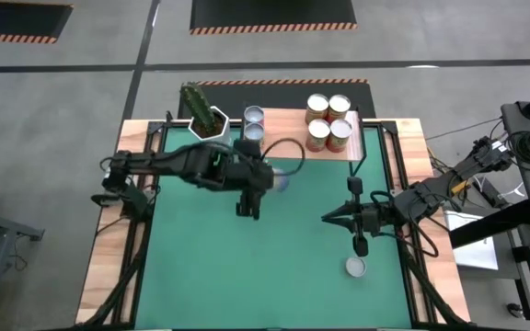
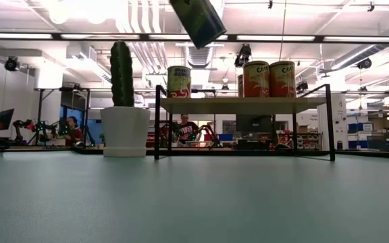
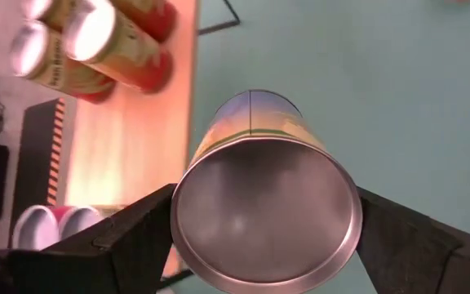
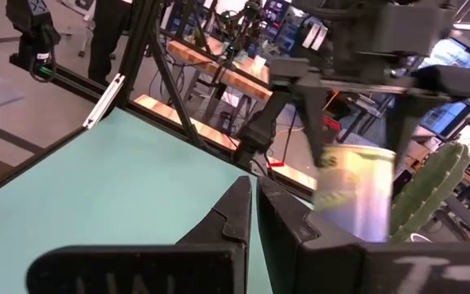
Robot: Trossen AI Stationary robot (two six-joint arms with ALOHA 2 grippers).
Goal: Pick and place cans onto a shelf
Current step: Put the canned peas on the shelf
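- Left gripper [image 3: 263, 237] clamped around a can [image 3: 261, 204], one dark finger [image 3: 129, 237] on each side of its body, silvery end facing the wrist camera.
- In the high view, left gripper [image 1: 256, 184] held over the green mat just in front of the shelf [image 1: 293, 147], left of centre; held can [image 1: 282, 180] mostly hidden under the arm there.
- In the low view, the same can [image 2: 198, 20] hanging tilted near the top edge, well above the shelf [image 2: 242, 104] and clear of the mat.
- Right gripper [image 4: 255, 216] closed on nothing, fingers pressed together; parked high over the right part of the mat [image 1: 354, 221], well apart from the shelf.
- On the shelf, six cans so far: a block of four orange-labelled cans [image 1: 328, 121] at the right end and two cans [image 1: 253, 124] at the left end, just beside the cactus pot [image 1: 205, 118].
- One more can [image 1: 355, 268] upright on the mat near the right gripper, not yet picked.
- Judged progress: most of the job done; held can apparently next for the open stretch of board between the two groups, then the last can on the mat.
- Likely care: tilted can to be brought upright before setting down, with clearance from the neighbours on both sides.
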